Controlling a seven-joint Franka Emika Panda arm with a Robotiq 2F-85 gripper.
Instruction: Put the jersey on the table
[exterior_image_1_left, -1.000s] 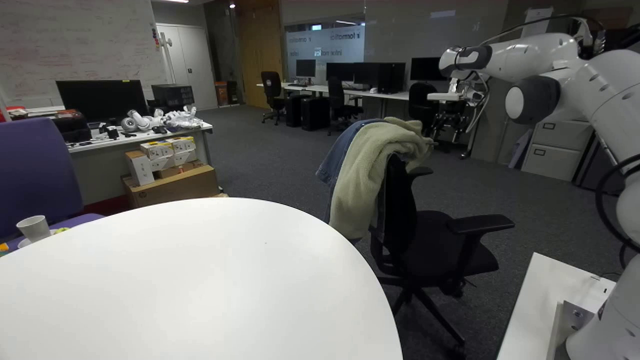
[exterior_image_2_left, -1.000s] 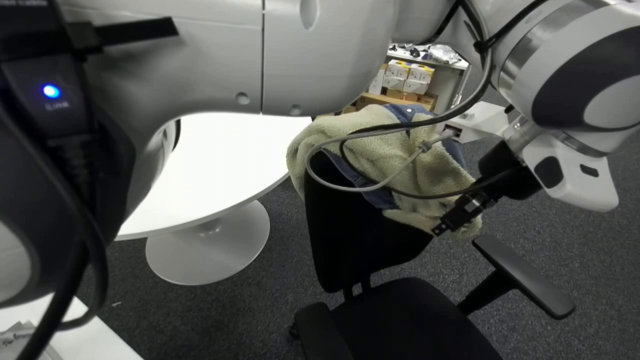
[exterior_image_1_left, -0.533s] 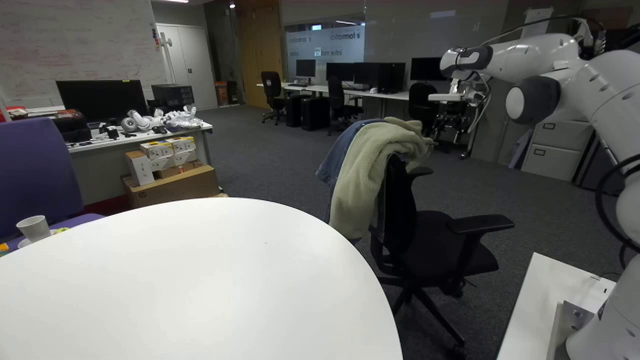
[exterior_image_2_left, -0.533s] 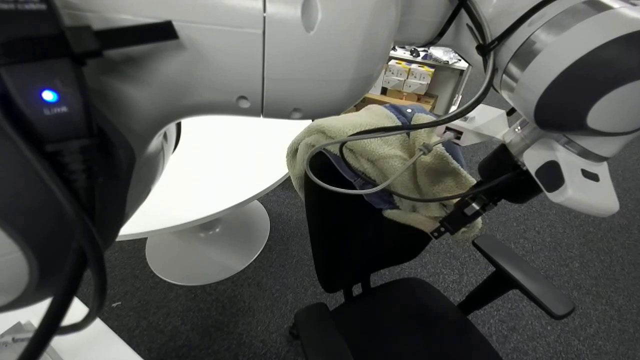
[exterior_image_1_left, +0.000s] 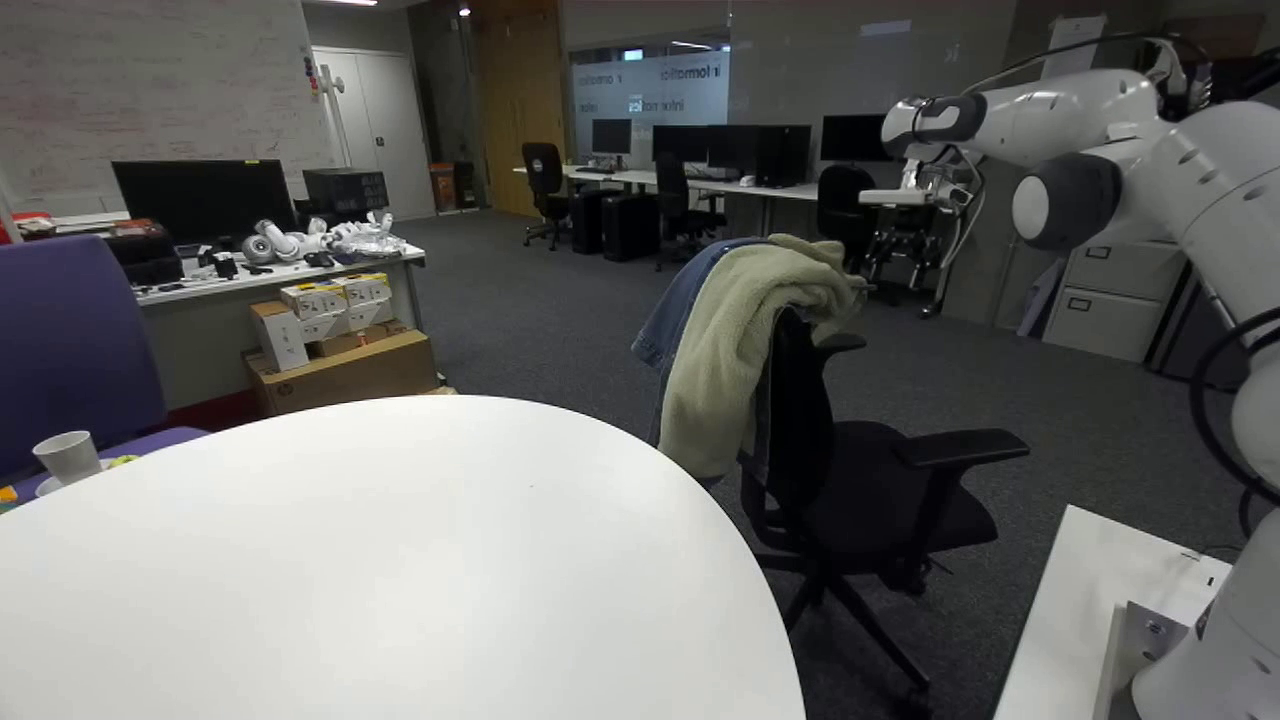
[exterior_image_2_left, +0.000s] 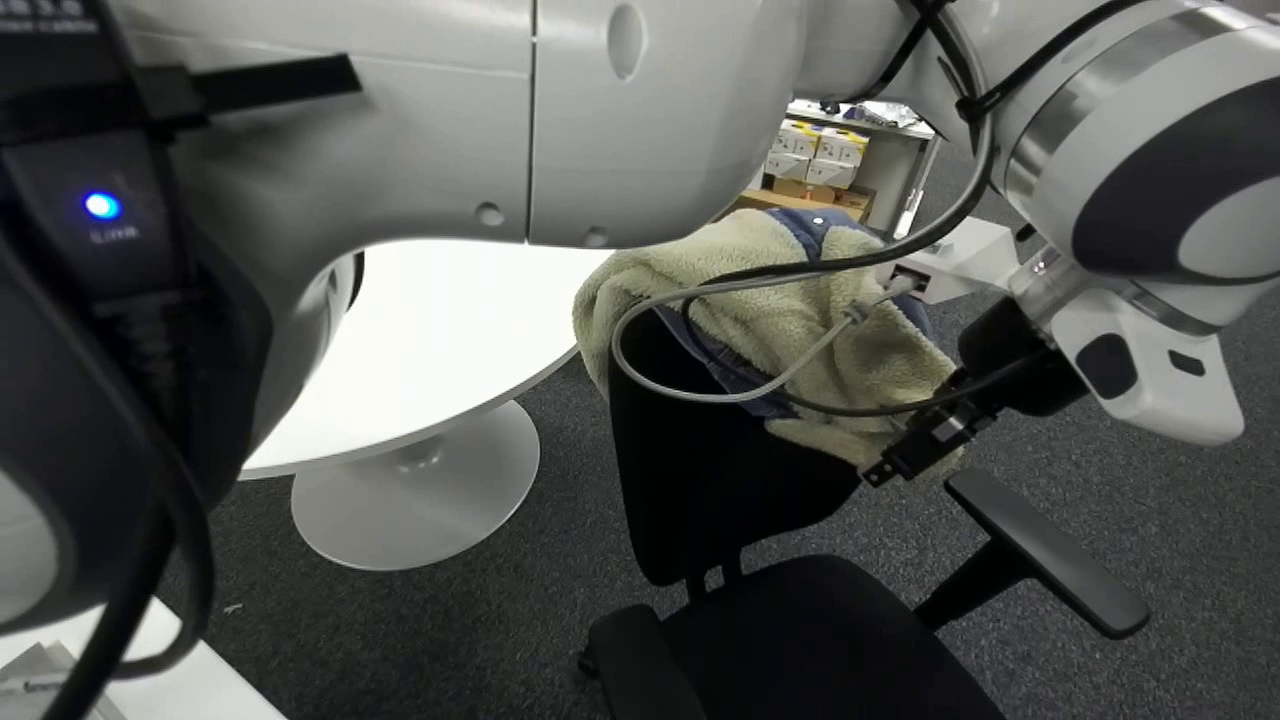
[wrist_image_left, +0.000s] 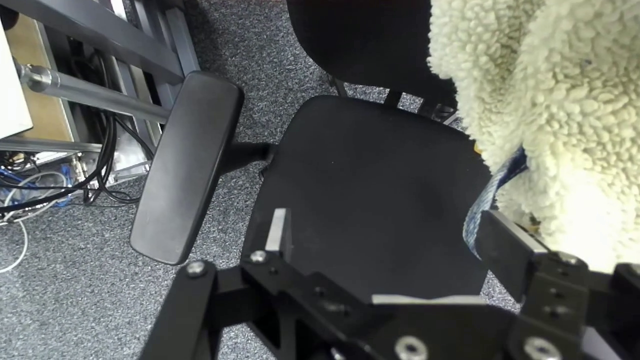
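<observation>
The jersey, blue denim with cream fleecy lining, hangs over the chair's backrest in both exterior views (exterior_image_1_left: 715, 370) (exterior_image_2_left: 720, 255). Its fleece fills the right side of the wrist view (wrist_image_left: 565, 100), with a denim edge beside the right finger. My gripper (wrist_image_left: 392, 232) is open, with nothing between its fingers; the right finger is close to the garment, touching or not I cannot tell. In an exterior view the gripper (exterior_image_2_left: 880, 474) is in front of the jersey's low right end. The round white table (exterior_image_1_left: 400, 560) is behind the chair and also shows in an exterior view (exterior_image_2_left: 470, 320).
The black office chair (exterior_image_2_left: 720, 460) has a seat (wrist_image_left: 370, 200) under the gripper and an armrest (wrist_image_left: 187, 167) to the left in the wrist view. A purple chair (exterior_image_1_left: 70, 350) with a cup (exterior_image_1_left: 68, 457) is across the table. Cables (exterior_image_2_left: 680, 395) loop from the arm.
In an exterior view the arm's links and wrist have sunk slightly, while the fingertips have barely shifted. The gripper stays near the jersey's end. The jersey, chair and table have not moved.
</observation>
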